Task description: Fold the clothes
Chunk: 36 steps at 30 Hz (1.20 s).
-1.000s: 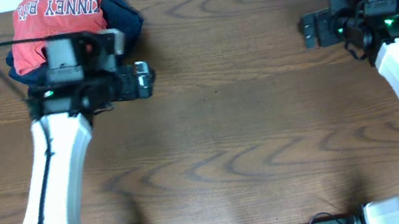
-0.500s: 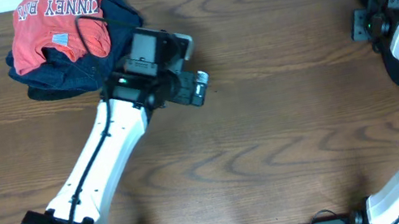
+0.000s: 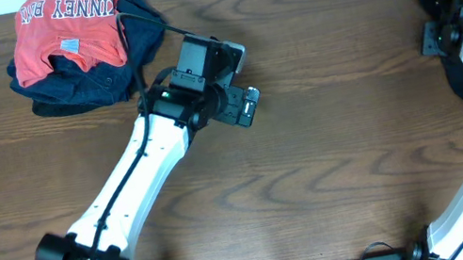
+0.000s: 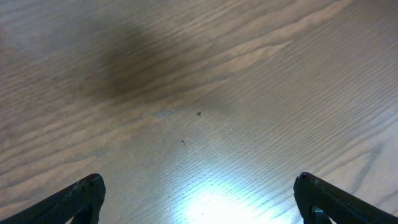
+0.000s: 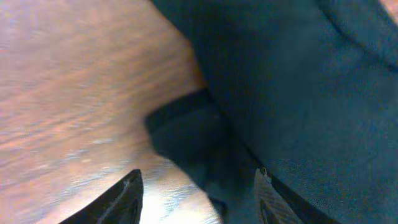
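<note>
Found the right gripper [image 5: 196,183] with its jaws partly apart, straddling the edge of the black shirt [image 5: 298,93]. Saw soft, matte, dark cloth filling the view ahead of the fingertips and to one side, creased into broad folds. Noted a rounded lobe of it poking into the gap, with bare wood showing between that lobe and the other finger, so nothing was pinched. From overhead, made out the shirt as a crumpled heap just beyond this gripper, with a strip trailing back beside its arm.

Found the left gripper [image 4: 199,186] spread wide and holding nothing, hanging over the table [image 3: 317,182]. Saw only smooth brown wood with wavy grain under it, with a bright glare patch between the fingertips.

Spotted a red shirt [image 3: 66,30] with white lettering, rumpled on top of a dark navy garment [image 3: 71,86], well behind the left gripper and apart from it.
</note>
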{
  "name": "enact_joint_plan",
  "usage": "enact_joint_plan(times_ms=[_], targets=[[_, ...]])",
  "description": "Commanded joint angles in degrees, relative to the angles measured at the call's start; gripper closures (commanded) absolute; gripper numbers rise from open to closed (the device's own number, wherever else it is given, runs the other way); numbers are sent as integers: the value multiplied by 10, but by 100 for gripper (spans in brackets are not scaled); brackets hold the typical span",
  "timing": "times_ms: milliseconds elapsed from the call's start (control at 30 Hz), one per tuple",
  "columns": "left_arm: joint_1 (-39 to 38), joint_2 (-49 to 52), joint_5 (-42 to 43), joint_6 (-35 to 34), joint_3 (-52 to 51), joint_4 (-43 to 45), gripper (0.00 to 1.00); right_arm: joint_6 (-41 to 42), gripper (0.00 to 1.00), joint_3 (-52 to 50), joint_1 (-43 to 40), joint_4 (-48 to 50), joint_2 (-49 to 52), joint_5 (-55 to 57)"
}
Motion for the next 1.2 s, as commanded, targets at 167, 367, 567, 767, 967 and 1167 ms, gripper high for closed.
enact_joint_plan(times_ms=[167,367,567,767,967,1167], targets=[[-4,37,-9,8,7,7,2,5,50,10,-23,5,38,6],[-4,40,-9,8,7,13,2,14,63,10,-27,5,55,3],[-3,40,-9,8,7,19,2,20,90,10,-28,3,74,2],[13,36,-10,1,8,30,3,36,99,11,-21,-7,35,-54],[67,-2,-9,-30,9,32,5,36,99,12,20,-35,-72,-118],[106,-56,-9,-30,9,31,6,42,99,12,115,-79,-203,-153]])
